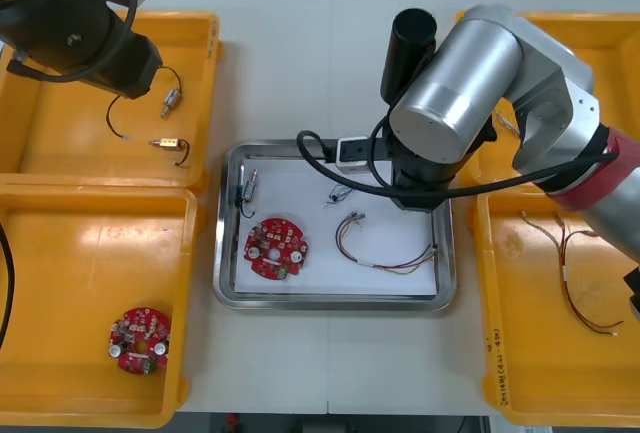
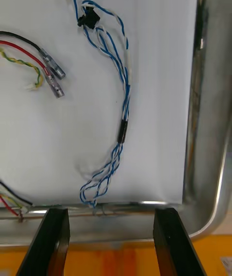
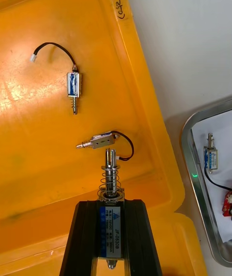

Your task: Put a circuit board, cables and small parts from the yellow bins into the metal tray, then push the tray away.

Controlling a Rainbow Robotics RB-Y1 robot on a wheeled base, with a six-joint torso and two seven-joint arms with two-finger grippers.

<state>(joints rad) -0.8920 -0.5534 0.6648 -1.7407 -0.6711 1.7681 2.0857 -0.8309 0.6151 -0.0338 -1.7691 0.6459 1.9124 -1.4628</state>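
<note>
From above, the left claw (image 3: pixel 110 204), clamped on a small metal part (image 3: pixel 110 179), has the tray (image 1: pixel 330 302) at four o'clock, where the right claw (image 2: pixel 111 213) hangs open.

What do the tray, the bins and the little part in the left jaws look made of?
Metal tray: shiny, reflective rim, likely steel or aluminium; white sheet inside, maybe paper. Yellow bins: smooth, glossy, moulded, probably plastic. Small metal part in the left gripper: bare silvery body with coil spring, blue label.
</note>
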